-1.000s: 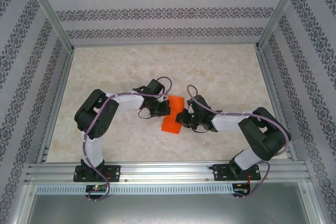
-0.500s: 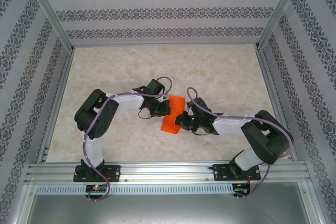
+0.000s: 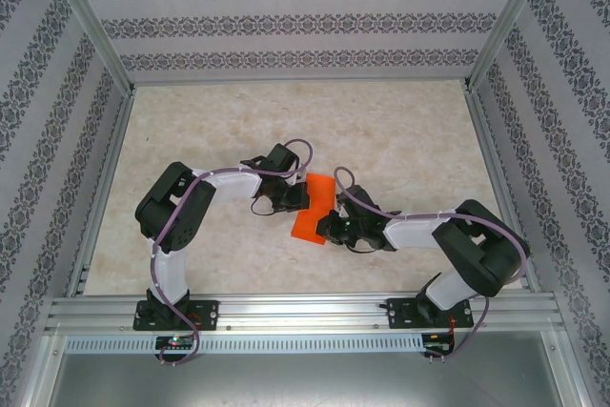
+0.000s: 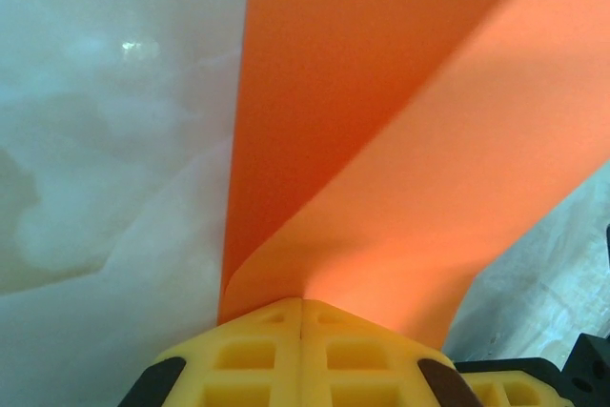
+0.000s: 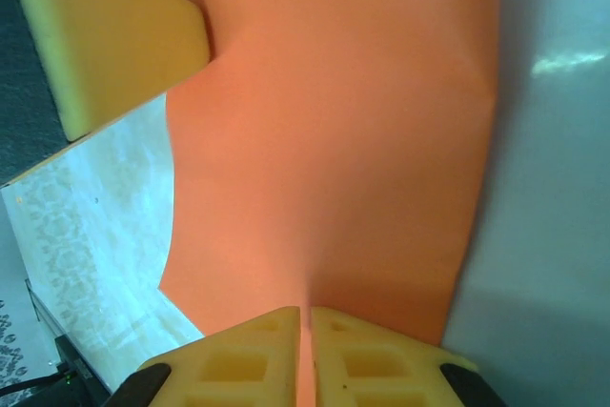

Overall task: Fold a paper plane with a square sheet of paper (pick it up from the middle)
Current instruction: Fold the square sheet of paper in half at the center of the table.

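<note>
Bottom centre of the left wrist frame: left gripper pinched tight on the square sheet of paper, which curls up and right out of the yellow jaws. Bottom centre of the right wrist frame: right gripper part open over the same sheet. Top view: the bent sheet sits mid-frame between both wrists; can't tell if it touches the table.

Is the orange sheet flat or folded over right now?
Bent over, not creased: pinched in the left end effector, the orange sheet curls up, one layer arching over the other.
</note>
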Motion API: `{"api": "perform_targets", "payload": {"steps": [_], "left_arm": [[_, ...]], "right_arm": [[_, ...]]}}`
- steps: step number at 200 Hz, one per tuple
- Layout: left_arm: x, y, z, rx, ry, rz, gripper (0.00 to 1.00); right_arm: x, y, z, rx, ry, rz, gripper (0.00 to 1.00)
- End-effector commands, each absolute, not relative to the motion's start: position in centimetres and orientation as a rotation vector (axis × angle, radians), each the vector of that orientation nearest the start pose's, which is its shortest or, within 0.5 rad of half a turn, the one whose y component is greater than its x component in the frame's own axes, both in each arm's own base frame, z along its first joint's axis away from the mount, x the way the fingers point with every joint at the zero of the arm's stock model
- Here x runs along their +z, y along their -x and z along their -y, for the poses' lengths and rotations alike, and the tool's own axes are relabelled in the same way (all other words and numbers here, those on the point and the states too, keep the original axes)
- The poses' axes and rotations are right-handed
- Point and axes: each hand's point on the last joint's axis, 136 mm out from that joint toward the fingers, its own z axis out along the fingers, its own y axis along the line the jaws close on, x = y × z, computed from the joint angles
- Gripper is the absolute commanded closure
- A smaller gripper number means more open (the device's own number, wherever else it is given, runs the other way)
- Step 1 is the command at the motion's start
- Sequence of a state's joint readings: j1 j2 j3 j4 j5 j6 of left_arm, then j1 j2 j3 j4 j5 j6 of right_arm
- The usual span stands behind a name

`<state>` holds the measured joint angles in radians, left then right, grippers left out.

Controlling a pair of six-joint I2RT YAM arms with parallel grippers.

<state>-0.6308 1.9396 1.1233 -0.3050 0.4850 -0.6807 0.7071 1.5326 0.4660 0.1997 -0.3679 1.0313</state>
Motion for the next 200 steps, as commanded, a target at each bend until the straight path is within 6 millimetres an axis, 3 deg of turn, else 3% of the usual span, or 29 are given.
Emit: {"api": "perform_targets", "payload": {"steps": [1,51,70,138,155,200], "left_arm": [[-0.8,-27.8,30.0,-0.845,-0.096,-3.039,0.96],[-0.7,-27.8,30.1,-0.846,-0.103,-3.038,0.96],[-0.7,-27.8,30.1,-0.847,-0.102,-3.039,0.96],[-0.8,-27.8,30.0,-0.844,-0.102,-3.042,0.96],[-0.8,-27.7,30.0,-0.84,-0.105,-3.044,0.96],[-0.8,-27.6,29.9,-0.838,-0.107,-3.047,0.96]], "right_arm": [[0.2,-20.7,-25.5,1.047,-0.298,-2.762,0.87],[4.1,-21.0,-26.2,1.135,-0.236,-2.657,0.87],[3.8,-20.4,-26.1,1.144,-0.234,-2.667,0.87],[-0.4,-18.3,-25.5,1.086,-0.262,-2.793,0.88],[0.0,-18.4,-25.4,1.054,-0.265,-2.788,0.88],[3.4,-19.4,-26.2,1.084,-0.211,-2.715,0.87]]}}
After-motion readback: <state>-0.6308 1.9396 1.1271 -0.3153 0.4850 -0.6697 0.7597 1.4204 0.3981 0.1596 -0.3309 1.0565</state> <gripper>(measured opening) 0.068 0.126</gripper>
